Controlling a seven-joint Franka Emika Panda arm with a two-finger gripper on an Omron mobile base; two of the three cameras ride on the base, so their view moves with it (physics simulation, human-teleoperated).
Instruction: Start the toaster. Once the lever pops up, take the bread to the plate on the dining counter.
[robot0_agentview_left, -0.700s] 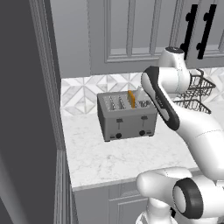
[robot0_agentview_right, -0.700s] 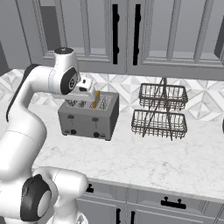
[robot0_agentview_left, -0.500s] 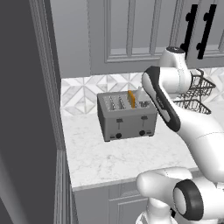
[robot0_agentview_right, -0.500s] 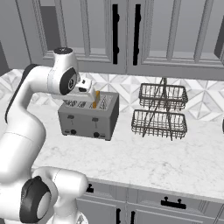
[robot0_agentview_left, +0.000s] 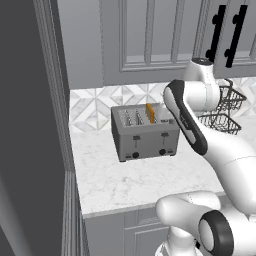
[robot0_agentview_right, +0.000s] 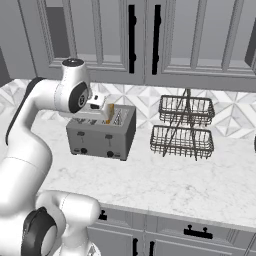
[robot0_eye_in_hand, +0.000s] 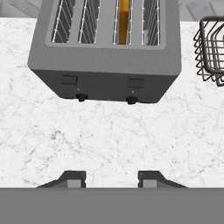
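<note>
toaster (robot0_eye_in_hand: 107, 61) is the thing in hand: it sits on the marble worktop (robot0_eye_in_hand: 109, 140) against the tiled wall, its front with two levers and two knobs facing the robot, and the gripper (robot0_eye_in_hand: 108, 179) hangs above the worktop just in front of it. in the hand view the two fingertips (robot0_eye_in_hand: 72, 178) stand well apart with nothing between them, so the hand is wide open and holds nothing.

bread (robot0_eye_in_hand: 124, 19) stands upright in the third slot from the left, its orange edge sticking up above the top in both base views (robot0_agentview_left: 150, 113). the lever (robot0_eye_in_hand: 135, 83) below that slot sits high in its track, so by my reading the start-up step is not yet done, or the lever is already back up; the frames do not settle which. if it is still to be pressed, the next move calls for bringing a fingertip down onto that right-hand lever and pushing it along its track. if toasting is over, the hand must go over the slot and close on the slice's raised edge.

beyond the toaster to the right stands a two-tier wire basket (robot0_agentview_right: 182, 127).

against the earlier frames, the toaster and bread look much the same; the arm has shifted a little, its wrist and hand now lower.
</note>
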